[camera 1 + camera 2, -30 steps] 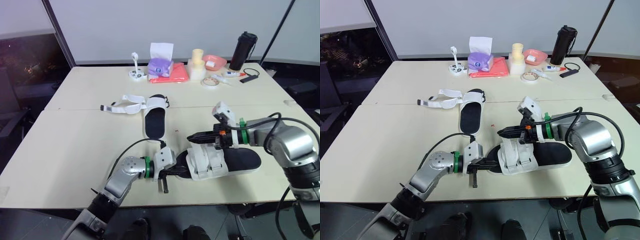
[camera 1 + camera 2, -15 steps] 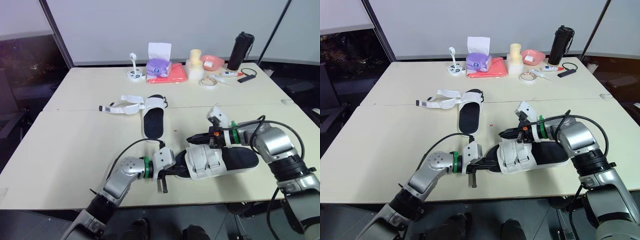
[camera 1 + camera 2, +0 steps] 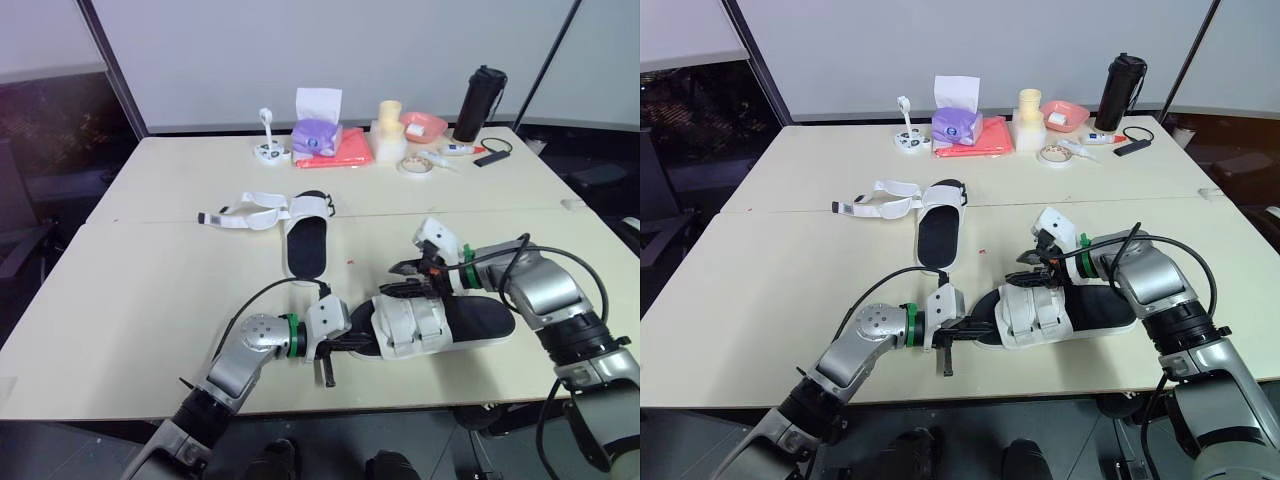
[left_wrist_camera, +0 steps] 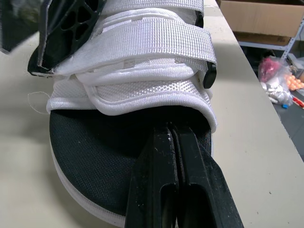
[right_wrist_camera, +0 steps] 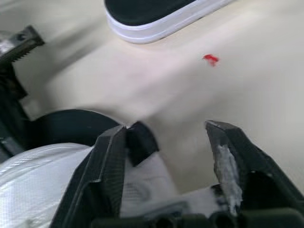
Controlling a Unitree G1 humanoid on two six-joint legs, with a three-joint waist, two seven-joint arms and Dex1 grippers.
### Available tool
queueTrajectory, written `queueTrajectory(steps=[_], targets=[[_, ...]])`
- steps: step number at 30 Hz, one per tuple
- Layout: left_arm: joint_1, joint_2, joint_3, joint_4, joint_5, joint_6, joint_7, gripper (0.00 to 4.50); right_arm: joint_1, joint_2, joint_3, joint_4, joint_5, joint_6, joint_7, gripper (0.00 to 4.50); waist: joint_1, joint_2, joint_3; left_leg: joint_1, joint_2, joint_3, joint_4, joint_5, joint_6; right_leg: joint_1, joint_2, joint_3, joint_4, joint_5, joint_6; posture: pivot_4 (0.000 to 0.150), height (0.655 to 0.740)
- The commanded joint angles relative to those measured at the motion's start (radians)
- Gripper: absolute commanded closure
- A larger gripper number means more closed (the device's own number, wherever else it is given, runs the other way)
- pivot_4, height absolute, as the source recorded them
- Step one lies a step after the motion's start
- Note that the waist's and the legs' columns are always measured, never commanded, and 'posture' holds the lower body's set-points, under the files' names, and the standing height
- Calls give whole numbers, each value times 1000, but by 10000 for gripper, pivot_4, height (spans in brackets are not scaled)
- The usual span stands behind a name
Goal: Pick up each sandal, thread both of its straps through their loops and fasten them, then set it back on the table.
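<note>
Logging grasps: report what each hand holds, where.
Left hand shut, resting on toe insole of near white-strapped black sandal, grip unclear; right hand open, empty.

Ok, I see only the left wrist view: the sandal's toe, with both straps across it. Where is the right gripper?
Observer: The right gripper is open at the far side of the sandal, beside its straps.
Operator: And the other one of the pair?
Observer: The second sandal lies farther back on the table, with its loose straps spread toward the robot's left.
Operator: Anything else there?
Observer: A black bottle stands near the far edge.
</note>
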Motion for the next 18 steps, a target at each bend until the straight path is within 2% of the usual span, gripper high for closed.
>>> queueTrajectory(steps=[1,6,10,15,18], targets=[[19,11,-27,39,31,20,-7,45000,-20,-7,23,17,-87,-59,-24,19693,0,0,0,0,0,0,0,0,0,0,0,0,0,0,0,1500,7400],[16,5,-27,44,31,18,-4,45000,-63,17,66,109,-211,-176,-72,19693,0,0,0,0,0,0,0,0,0,0,0,0,0,0,0,1500,7400],[18,4,-26,43,33,15,-2,45000,-112,18,13,140,-220,-213,-83,19693,0,0,0,0,-1,0,0,0,0,0,0,0,0,0,0,1500,7400],[21,10,-18,47,32,5,0,45000,-88,-75,-139,-20,-178,-221,-95,19693,5,1,1,0,-1,-1,-1,0,0,0,0,0,0,0,0,1500,7400],[14,9,1,59,30,-32,9,45000,56,-161,-197,-145,-220,-294,-124,19693,12,0,0,0,-1,0,-2,0,0,0,0,0,0,0,0,1500,7400]])
